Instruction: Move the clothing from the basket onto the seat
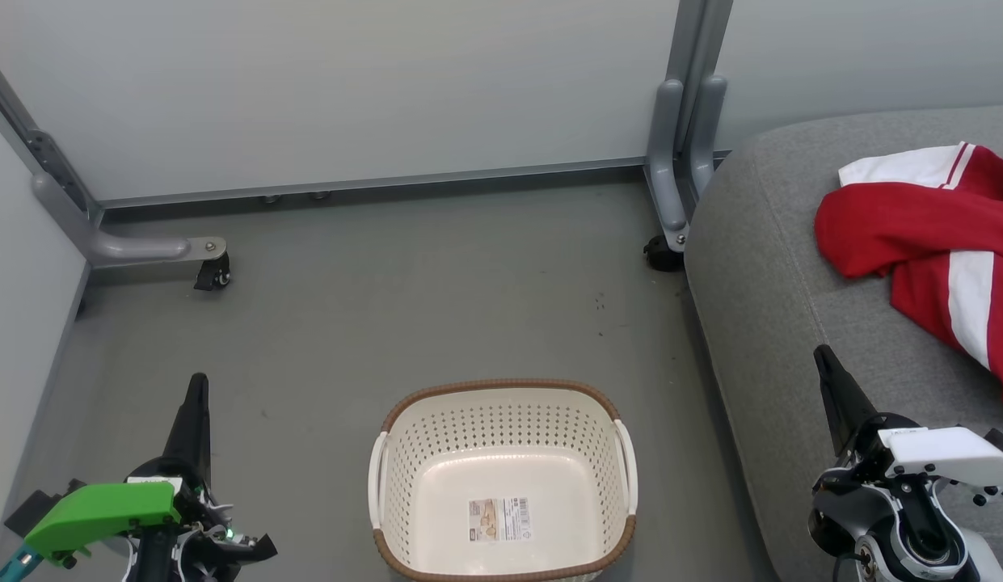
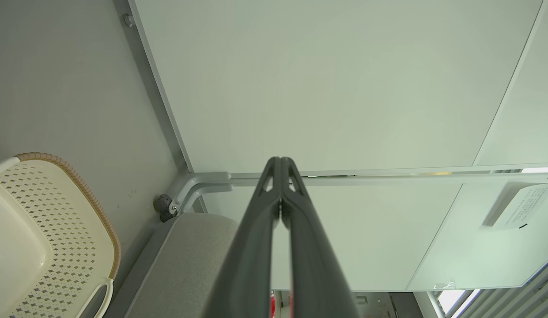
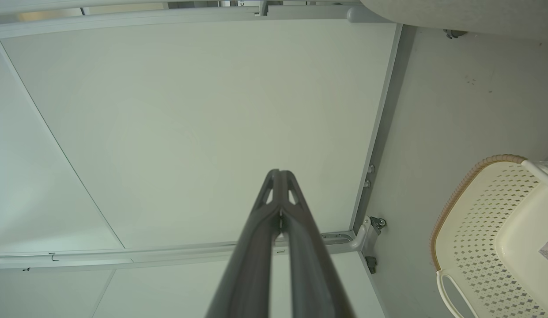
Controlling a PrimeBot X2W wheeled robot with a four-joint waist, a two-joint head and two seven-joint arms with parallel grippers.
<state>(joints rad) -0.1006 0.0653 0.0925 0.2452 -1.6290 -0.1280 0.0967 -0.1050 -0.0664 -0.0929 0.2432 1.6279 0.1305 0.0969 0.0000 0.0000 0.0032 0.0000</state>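
The clothing (image 1: 921,218) is seen lying on the seat (image 1: 776,267), to the right of the basket (image 1: 501,390) and farther from the robot than it. It is heaped in loose folds, red with broad white stripes and a white edge at its far end, and its right part is cut off by the edge of the head view. Whether one garment or two are in the heap cannot be told. The grey seat is set just to the right of the basket, its rounded corner lying beyond the basket's far right side.

The basket is stood upright on the grey floor (image 1: 388,307). Its cream bottom is bare, with a paper label (image 1: 499,518) stuck towards its near side. A white handle is seen on each side under the brown rim.

The left gripper (image 1: 197,388) is held to the left of the basket, well apart from it. In the left wrist view its jaws are pressed together at the tips, with nothing between them. The right gripper (image 1: 827,364) is held to the right of the basket, over the seat's near part and short of the clothing. Its jaws are likewise closed tip to tip on nothing.

Beyond the basket, pale partition panels (image 1: 347,89) are stood on grey metal feet with black casters (image 1: 212,275).
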